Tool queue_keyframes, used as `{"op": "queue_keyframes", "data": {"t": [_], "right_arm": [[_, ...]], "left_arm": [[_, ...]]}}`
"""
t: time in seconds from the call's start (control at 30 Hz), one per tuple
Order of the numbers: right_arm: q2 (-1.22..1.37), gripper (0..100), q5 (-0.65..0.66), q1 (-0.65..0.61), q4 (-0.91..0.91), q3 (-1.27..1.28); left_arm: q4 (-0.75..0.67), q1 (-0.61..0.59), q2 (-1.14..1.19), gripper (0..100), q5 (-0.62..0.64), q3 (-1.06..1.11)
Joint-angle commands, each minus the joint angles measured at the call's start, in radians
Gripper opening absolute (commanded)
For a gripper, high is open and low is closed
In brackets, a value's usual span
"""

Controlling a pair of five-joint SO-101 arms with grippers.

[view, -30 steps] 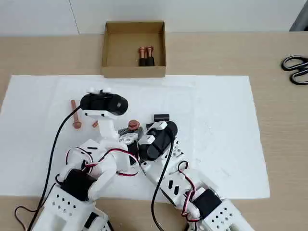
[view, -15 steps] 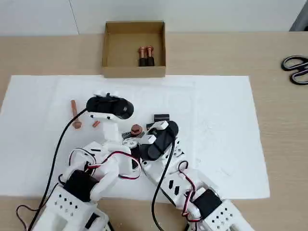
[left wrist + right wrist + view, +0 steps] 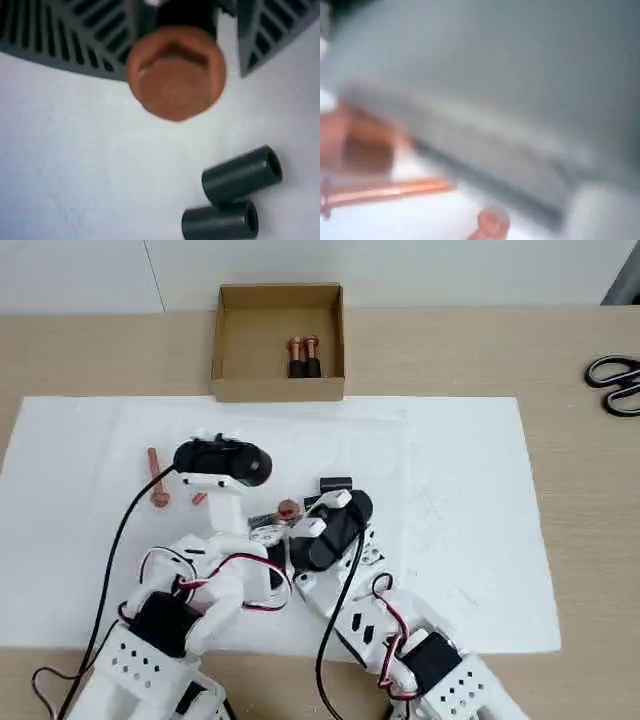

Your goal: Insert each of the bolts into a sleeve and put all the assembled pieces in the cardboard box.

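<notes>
Your left pincer (image 3: pixel 180 60) pinches a bolt (image 3: pixel 175 82) over the white sheet (image 3: pixel 75 165), two sleeves (image 3: pixel 242 174) lying near. Of your right pincer (image 3: pixel 305 523), I cannot tell the state.

The box (image 3: pixel 278 340) holds two sleeved bolts (image 3: pixel 303 357) by its near wall. Nearer the camera than the box, on white paper (image 3: pixel 470 500), two arms meet around a bolt (image 3: pixel 288 509), a sleeve (image 3: pixel 335 484) just beside it. Loose bolts (image 3: pixel 156 478) lie toward the box's near left; scissors (image 3: pixel 615 383) lie far to its right.
</notes>
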Motion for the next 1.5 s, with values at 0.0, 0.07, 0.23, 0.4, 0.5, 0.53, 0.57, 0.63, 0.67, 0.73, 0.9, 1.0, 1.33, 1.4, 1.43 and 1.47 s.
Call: {"op": "queue_keyframes", "data": {"t": [0.0, 0.07, 0.23, 0.4, 0.5, 0.53, 0.57, 0.63, 0.67, 0.73, 0.9, 1.0, 1.33, 1.4, 1.43, 1.47], "right_arm": [[-0.022, 0.4, -0.006, -0.004, -0.027, -0.014], [-0.022, 0.4, -0.006, -0.004, -0.027, -0.012], [-0.022, 0.4, -0.006, -0.004, -0.027, -0.011], [-0.022, 0.4, -0.006, -0.004, -0.027, -0.009], [-0.019, 0.4, -0.006, -0.004, -0.027, -0.009], [-0.018, 0.4, -0.006, -0.002, -0.027, -0.009], [-0.018, 0.4, -0.006, -0.002, -0.027, -0.009], [-0.015, 0.4, -0.005, -0.001, -0.025, -0.009], [-0.013, 0.4, -0.005, 0.005, -0.024, -0.009], [-0.012, 0.4, -0.005, 0.036, -0.018, -0.014], [0.013, 0.4, -0.005, 0.176, 0.099, -0.115], [0.117, 0.4, -0.002, 0.243, 0.189, -0.292], [0.914, 0.4, 0.044, 0.306, 0.205, -1.126], [1.102, 0.4, 0.043, 0.308, 0.205, -1.316], [1.196, 0.4, 0.043, 0.308, 0.203, -1.413], [1.285, 0.4, 0.043, 0.308, 0.203, -1.511]], "left_arm": [[0.040, 0.005, -0.009, 22, -0.006, -0.071], [0.041, 0.002, -0.009, 22, -0.006, -0.077], [0.043, -0.032, -0.011, 22, -0.006, -0.084], [0.089, -0.098, -0.057, 22, -0.009, -0.148], [0.117, -0.157, -0.087, 22, -0.009, -0.159], [0.126, -0.173, -0.100, 22, -0.009, -0.159], [0.135, -0.192, -0.114, 22, -0.011, -0.160], [0.163, -0.235, -0.144, 22, -0.011, -0.160], [0.192, -0.258, -0.160, 22, -0.015, -0.159], [0.252, -0.304, -0.178, 22, -0.071, -0.154], [0.359, -0.479, -0.184, 22, -0.222, -0.162], [0.356, -0.609, -0.186, 22, -0.282, -0.162], [0.324, -0.775, -0.187, 22, -0.516, -0.153], [0.333, -0.775, -0.187, 22, -0.516, -0.153], [0.334, -0.775, -0.187, 22, -0.516, -0.153], [0.336, -0.775, -0.187, 22, -0.516, -0.153]]}}
